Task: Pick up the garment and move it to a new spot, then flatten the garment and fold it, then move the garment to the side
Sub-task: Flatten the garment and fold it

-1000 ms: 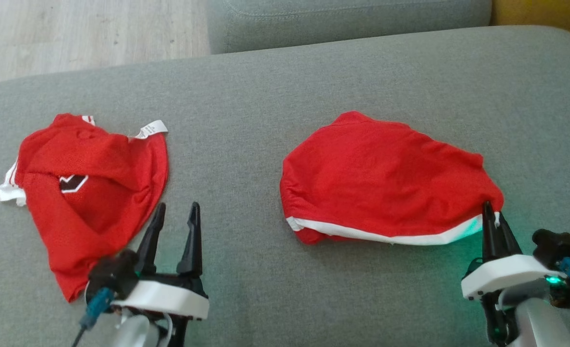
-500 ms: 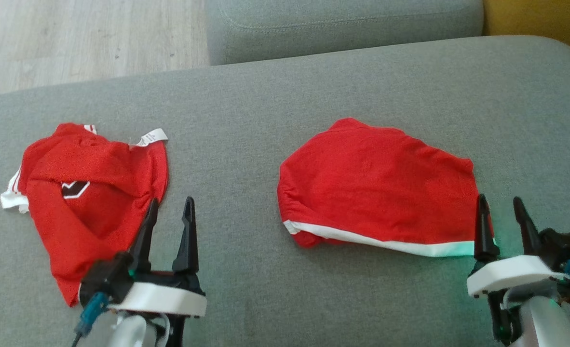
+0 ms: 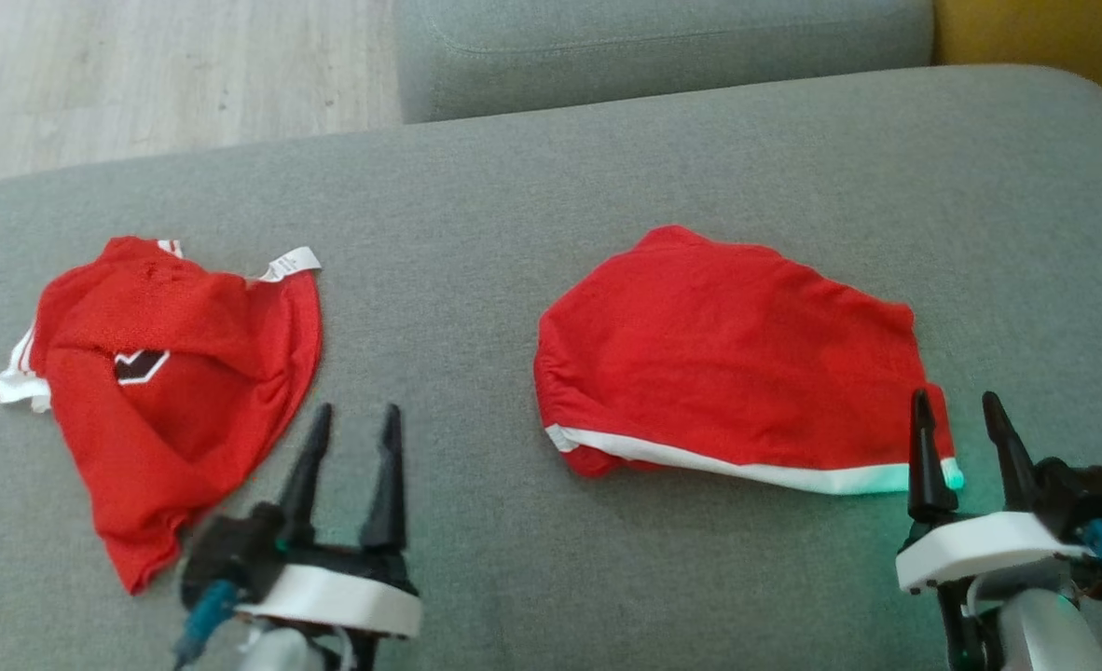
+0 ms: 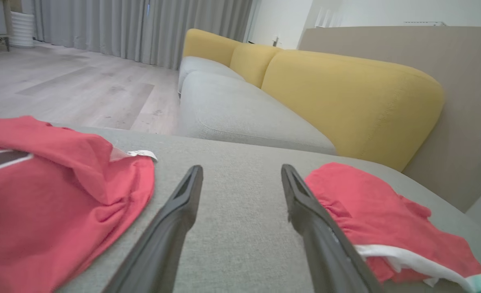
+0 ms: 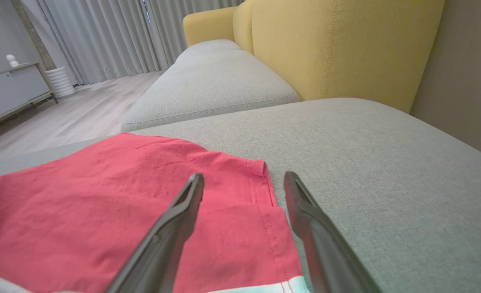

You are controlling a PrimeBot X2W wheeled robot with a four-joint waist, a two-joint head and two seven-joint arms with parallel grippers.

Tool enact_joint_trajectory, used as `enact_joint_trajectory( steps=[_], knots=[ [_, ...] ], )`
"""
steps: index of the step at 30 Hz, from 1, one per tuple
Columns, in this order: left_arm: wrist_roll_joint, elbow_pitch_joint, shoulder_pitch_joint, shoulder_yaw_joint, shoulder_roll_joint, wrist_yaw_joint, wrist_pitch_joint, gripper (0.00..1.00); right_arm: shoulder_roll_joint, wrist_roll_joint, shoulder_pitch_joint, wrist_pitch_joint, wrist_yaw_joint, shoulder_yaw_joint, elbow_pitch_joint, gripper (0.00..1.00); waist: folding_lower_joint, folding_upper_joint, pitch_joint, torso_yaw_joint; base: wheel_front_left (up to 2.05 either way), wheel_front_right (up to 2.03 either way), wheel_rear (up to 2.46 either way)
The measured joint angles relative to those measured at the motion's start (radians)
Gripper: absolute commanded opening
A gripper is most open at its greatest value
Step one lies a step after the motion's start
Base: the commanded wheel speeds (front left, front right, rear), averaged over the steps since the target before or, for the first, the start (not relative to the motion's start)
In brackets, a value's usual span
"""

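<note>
Grey sofa cushion (image 3: pixel 551 177) served as the work surface, with wooden floor (image 3: pixel 141 65) beyond its far edge and a yellow backrest (image 5: pixel 338 49) off to the right. Across the right half of the cushion lay the red garment (image 3: pixel 728 354), fairly flat, its white hem (image 3: pixel 747 471) facing me. I took it to be the piece in hand.

The right end effector (image 3: pixel 955 399) stood wide apart and held nothing. In the right wrist view one finger sat over the garment's near right corner and the other over bare cushion, straddling the side seam. The left end effector (image 3: pixel 357 410) was equally wide and empty, over bare cushion between the two cloths and just beside the crumpled red garment (image 3: pixel 169 391) lying at the left.

What worried me was the next pinch. Closing at that corner could catch only the top layer, and a lift or drag would then peel the layers apart. Going too low could nip the cushion fabric along with the cloth. On the left, a careless sweep could snag the crumpled piece and drag it along.
</note>
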Motion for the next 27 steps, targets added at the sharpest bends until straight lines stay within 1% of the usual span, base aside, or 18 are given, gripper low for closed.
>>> enact_joint_trajectory(
  steps=[3,6,10,13,20,27],
  knots=[
    [-0.008,0.029,-0.009,-0.065,0.000,0.000,0.000,1.00,0.000,0.000,0.000,0.000,0.000,-0.001,-0.006,1.00,0.0000,0.0000,0.008,-0.008,0.00,0.00,0.00],
    [-0.049,0.091,-0.043,-0.161,0.001,-0.002,0.000,1.00,0.000,0.005,0.000,-0.002,0.000,-0.003,-0.011,1.00,0.0001,0.0000,0.019,-0.015,0.00,0.00,0.00],
    [-0.138,0.162,-0.108,-0.283,0.003,-0.007,0.020,1.00,0.000,0.010,-0.001,-0.002,0.000,-0.002,-0.016,1.00,0.0001,0.0000,0.035,-0.025,0.00,0.00,0.00],
    [-0.201,0.190,-0.145,-0.350,0.009,-0.007,0.028,1.00,0.000,0.010,-0.002,-0.002,0.000,-0.002,-0.020,1.00,0.0001,0.0000,0.049,-0.032,0.00,0.00,0.00],
    [-0.329,0.254,-0.220,-0.439,0.031,-0.007,0.037,1.00,0.000,0.016,-0.015,-0.002,0.000,-0.001,-0.027,1.00,0.0001,0.0000,0.082,-0.046,0.00,0.00,0.00],
    [-0.451,0.302,-0.272,-0.497,0.036,-0.007,0.064,1.00,0.000,0.019,-0.036,-0.002,0.000,0.000,-0.034,1.00,0.0001,0.0000,0.106,-0.058,0.00,0.00,0.00]
  ],
)
